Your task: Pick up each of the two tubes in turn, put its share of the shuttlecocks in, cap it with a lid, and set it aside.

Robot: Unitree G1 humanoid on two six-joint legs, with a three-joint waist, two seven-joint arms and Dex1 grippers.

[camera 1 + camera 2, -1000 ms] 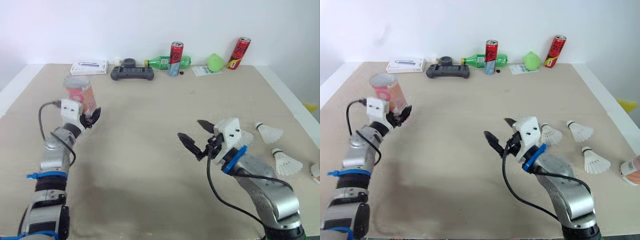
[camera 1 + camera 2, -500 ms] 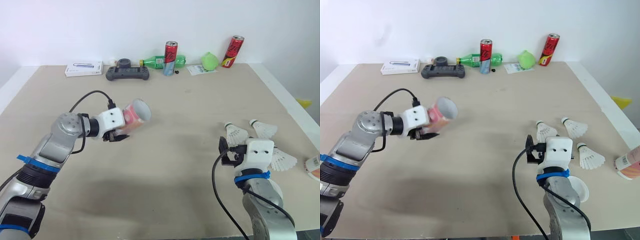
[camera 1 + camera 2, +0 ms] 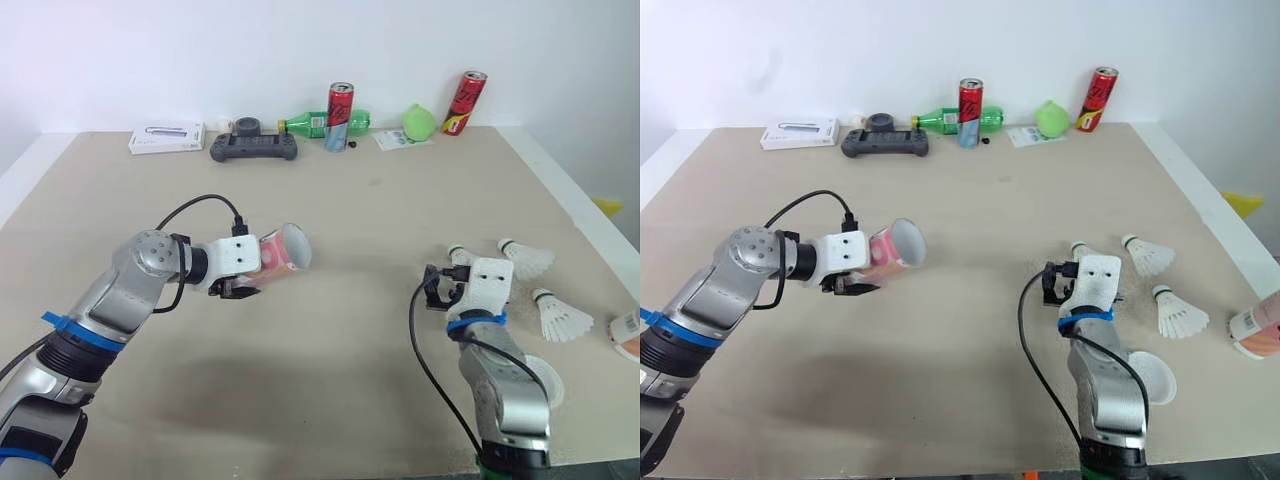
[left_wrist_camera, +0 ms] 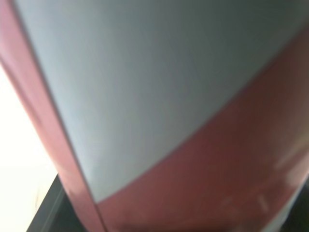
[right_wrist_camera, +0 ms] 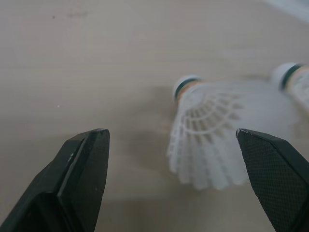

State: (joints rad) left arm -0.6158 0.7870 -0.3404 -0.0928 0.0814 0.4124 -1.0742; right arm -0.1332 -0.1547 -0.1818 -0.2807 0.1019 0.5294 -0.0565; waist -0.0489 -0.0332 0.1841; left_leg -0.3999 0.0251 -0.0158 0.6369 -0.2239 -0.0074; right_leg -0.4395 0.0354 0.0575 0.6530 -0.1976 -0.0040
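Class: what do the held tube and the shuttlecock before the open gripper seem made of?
The tube: likely plastic or card; smooth red-and-grey wall, slight sheen. The shuttlecock: white ribbed skirt, feather or plastic, cannot tell; rounded white head, green band.

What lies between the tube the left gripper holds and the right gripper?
Only bare table between the tube and the right gripper, per the left eye view.

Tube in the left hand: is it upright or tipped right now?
Tipped. The tube lies roughly level in the left hand, with its round end pointing toward the robot's right.
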